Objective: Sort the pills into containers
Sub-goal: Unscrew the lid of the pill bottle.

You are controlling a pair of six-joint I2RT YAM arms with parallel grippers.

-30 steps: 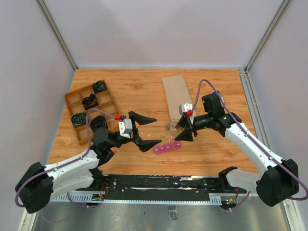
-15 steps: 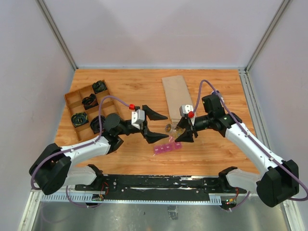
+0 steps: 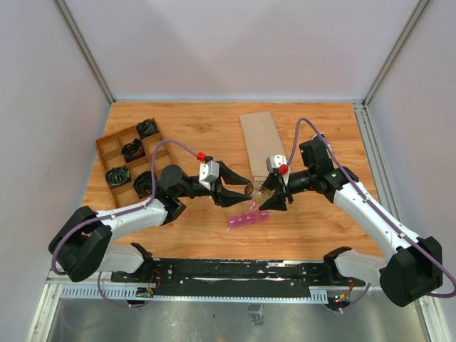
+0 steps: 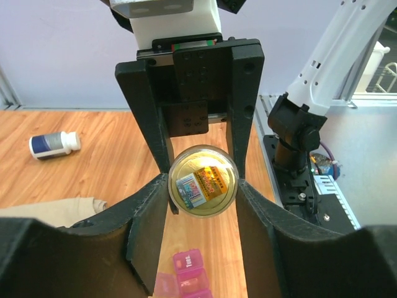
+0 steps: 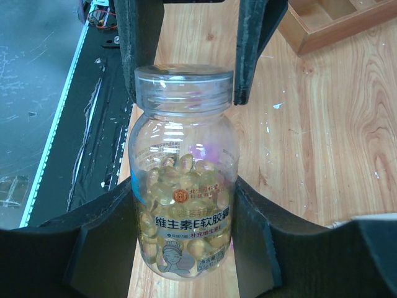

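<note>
A clear bottle full of yellow softgel pills is held sideways above the table, and my right gripper is shut on its body. From the other side, my left gripper has its fingers pressed on both sides of the bottle's clear cap. In the top view the two grippers meet at the bottle, left gripper facing right gripper. The containers, a magenta-pink strip, lie on the wood just below; one lid stands open.
A brown wooden divided tray with black items sits at the left. A folded beige cloth lies behind the grippers. A small bottle with a white cap lies on its side on the table.
My left arm has swung right and reached the bottle, and its fingers have closed from wide open onto the cap. The right arm and the bottle have held still.
</note>
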